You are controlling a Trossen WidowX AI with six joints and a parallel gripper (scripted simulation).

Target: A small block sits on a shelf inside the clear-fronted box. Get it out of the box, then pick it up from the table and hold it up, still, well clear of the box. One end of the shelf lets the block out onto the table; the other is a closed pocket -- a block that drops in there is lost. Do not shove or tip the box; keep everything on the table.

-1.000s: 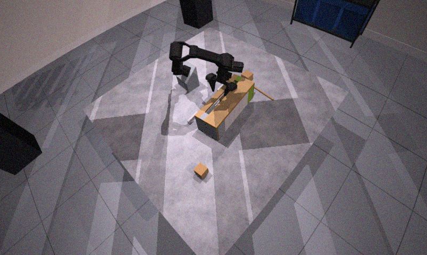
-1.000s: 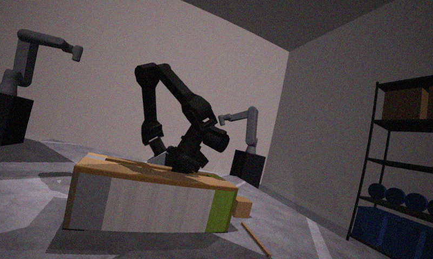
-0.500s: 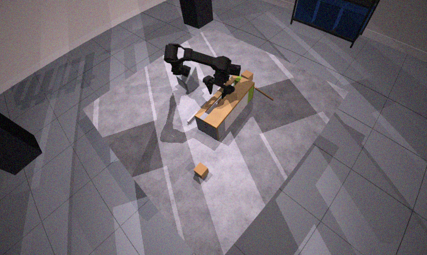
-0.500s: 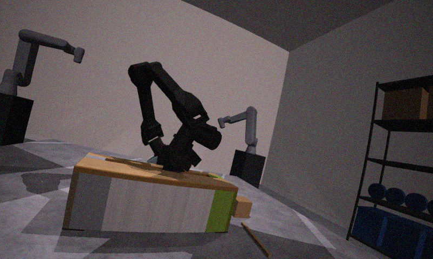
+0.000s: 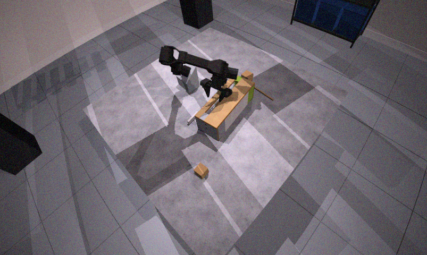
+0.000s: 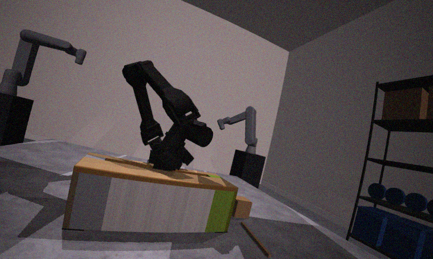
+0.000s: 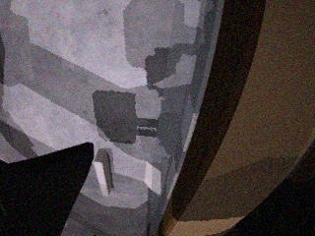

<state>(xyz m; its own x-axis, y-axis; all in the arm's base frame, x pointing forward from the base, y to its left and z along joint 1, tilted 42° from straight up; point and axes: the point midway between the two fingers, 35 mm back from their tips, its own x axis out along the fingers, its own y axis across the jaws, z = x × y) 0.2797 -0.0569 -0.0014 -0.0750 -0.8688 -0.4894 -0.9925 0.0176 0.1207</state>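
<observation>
The box [image 5: 237, 101] [image 6: 157, 202] has a wooden top with a long slot. Its opaque side, grey at one end and green at the other, faces the exterior view. The wrist view shows its wooden top [image 7: 266, 108] from close above, beside a clear pane. My gripper [image 5: 214, 98] is open and low at the slot side of the box. One finger is at the slot and the other is outside the box; their exact depth is unclear. In the wrist view only the outside finger shows clearly. I cannot make out a block on the shelf inside; the interior is mostly hidden.
A wooden block [image 5: 201, 170] lies apart from the box. Another wooden block [image 5: 247, 75] [image 6: 243, 206] is at the green end, near a thin stick [image 5: 263, 93] [image 6: 255, 239]. A grey wedge-like object [image 5: 190, 82] stands by the arm's base. A pale bar [image 5: 191, 120] is beside the grey end.
</observation>
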